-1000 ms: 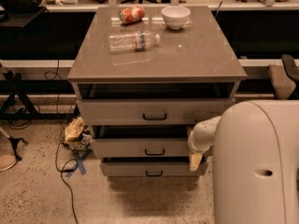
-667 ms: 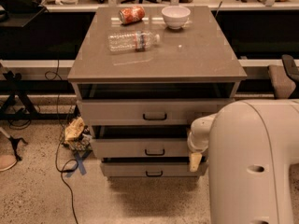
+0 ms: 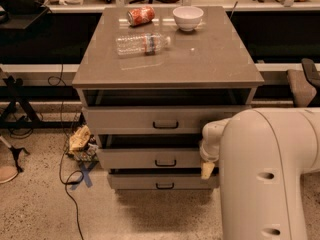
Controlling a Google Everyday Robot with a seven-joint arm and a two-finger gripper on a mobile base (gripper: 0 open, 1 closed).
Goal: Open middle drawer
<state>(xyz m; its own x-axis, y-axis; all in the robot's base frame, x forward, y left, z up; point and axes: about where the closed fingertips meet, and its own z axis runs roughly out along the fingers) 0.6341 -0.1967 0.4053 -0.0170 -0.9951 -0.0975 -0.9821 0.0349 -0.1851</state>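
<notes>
Low on the cabinet front: middle drawer (image 3: 135, 159), second of three, under the top drawer (image 3: 125, 120) and over the bottom drawer (image 3: 132, 181).
Drawer axis: long side runs left to right across my view, with the flat front level and facing me.
Handle (image 3: 165, 162): small black bar at the centre of the front, lying along that same left-right line.
Gap: dark strip showing just above the drawer's front edge.
Gripper (image 3: 207, 169): mine, pointing down at the drawer's right end, just beside the front corner. It is open, but I cannot tell whether it is touching.
Arm (image 3: 270, 174): big and white, filling the lower right and covering the cabinet's right side.
Cabinet top (image 3: 200, 64): bottle (image 3: 142, 44) lying on its side, can (image 3: 140, 15) tipped over, white bowl (image 3: 188, 17) upright.
</notes>
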